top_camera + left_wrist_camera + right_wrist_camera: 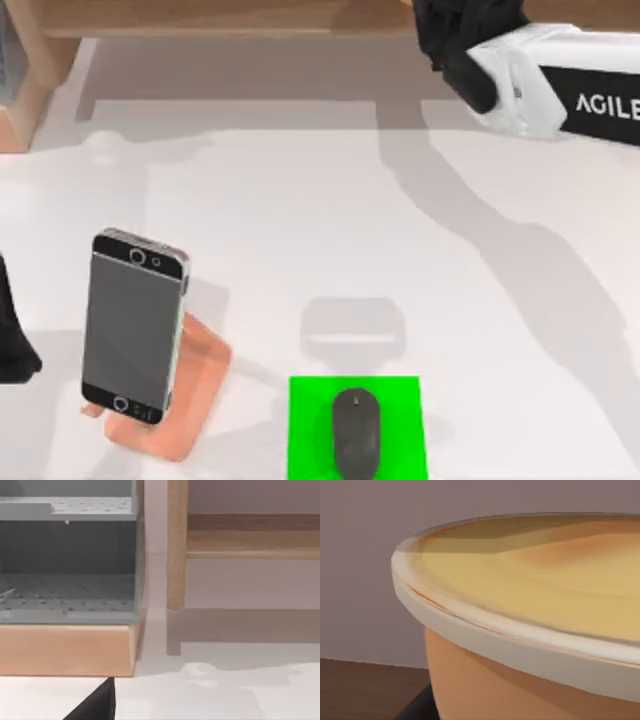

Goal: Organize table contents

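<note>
**Cup at far shelf; phone and mouse seated**

The right gripper (pixel 455 40) was at the far edge of the broad white tabletop (pixel 300 200), by the light wooden shelf (pixel 200 15). Its wrist camera sat close against the tall orange drink cup (pixel 520 680), the pale domed lid (pixel 530 595) just before it; whether the fingers were spread or clamped on the cup could not be told. Judged: the cup was being stowed at the shelf.

Well away from that gripper, the black-and-silver smartphone (pixel 135 325) leaned on the salmon-pink stand (pixel 190 395), screen propped for viewing. The small dark grey mouse (pixel 356 432) lay on the bright green square pad (pixel 310 425).

The left arm (pixel 12 340) was parked at the table's left edge; its finger state could not be told.
</note>
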